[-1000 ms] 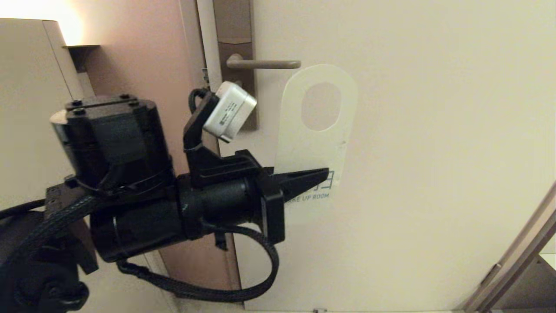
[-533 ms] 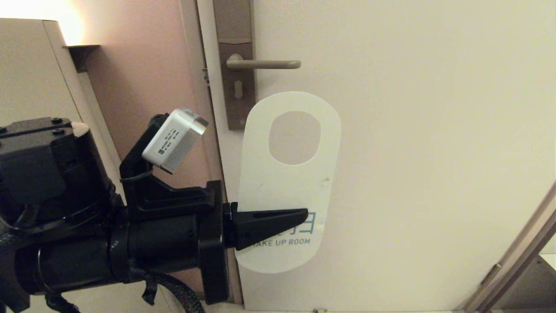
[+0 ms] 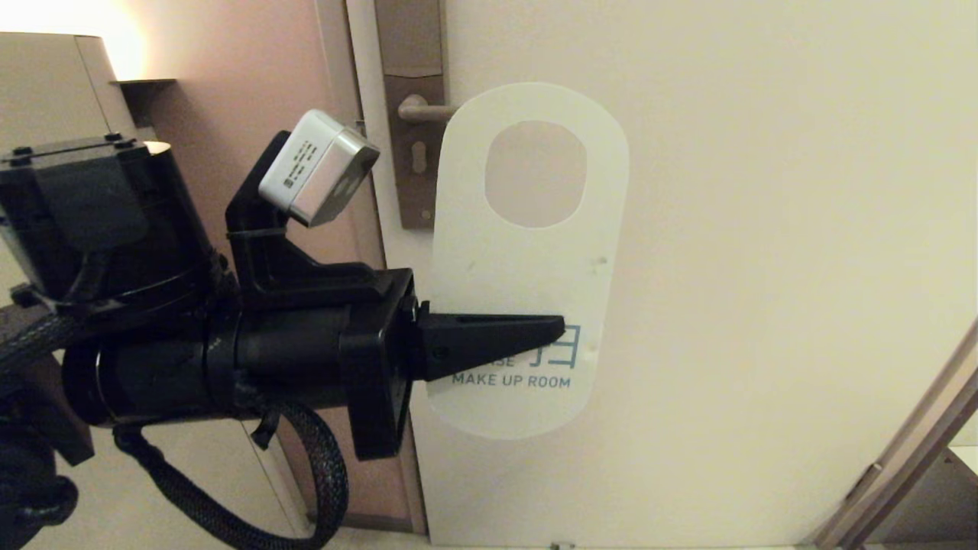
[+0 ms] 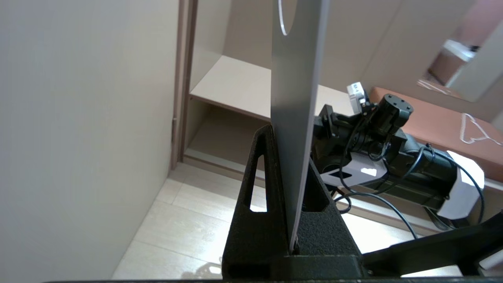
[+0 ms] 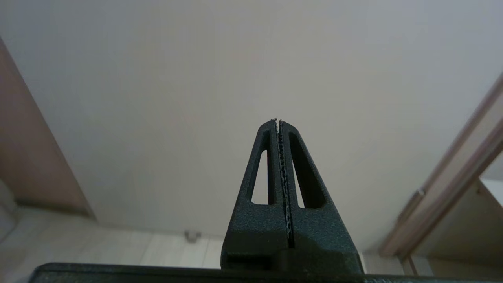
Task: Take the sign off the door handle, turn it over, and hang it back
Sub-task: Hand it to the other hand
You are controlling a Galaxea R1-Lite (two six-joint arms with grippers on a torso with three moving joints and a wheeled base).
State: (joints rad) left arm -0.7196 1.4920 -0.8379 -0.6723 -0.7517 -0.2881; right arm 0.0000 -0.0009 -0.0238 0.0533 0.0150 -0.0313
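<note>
- Left gripper (image 3: 561, 330): we list its jaws as closed flat on the sign's lower half, clamping the card from its left edge just above the printed words. The left wrist view shows the card edge-on, pinched between the two black fingers (image 4: 259, 184).
- Sign (image 3: 527, 260): a thin white card with blue lettering reading MAKE UP ROOM turned toward us. It stands upright in the jaws, long axis vertical, the printed end below the grip and the oval hole well above it.
- Oval hole (image 3: 535, 174): through it we see only plain door, not the lever; we judge the sign to be off the handle.
- Door handle (image 3: 424, 112): up from the jaws and a little back toward the arm. Only its stub at the backplate (image 3: 412, 114) shows; the sign's upper edge covers the rest of the lever, which runs level, crosswise to the sign's long axis.
- Relation to note: we judge that the coming move turns on bringing the hole up level with the lever's free end, which is hidden behind the card, then sliding it on toward the backplate.
- Right gripper (image 5: 278, 122): jaws pressed together on nothing, parked low and away from the door. The left arm is the nearer.
- Door (image 3: 764, 267): pale, plain, just behind the sign.
</note>
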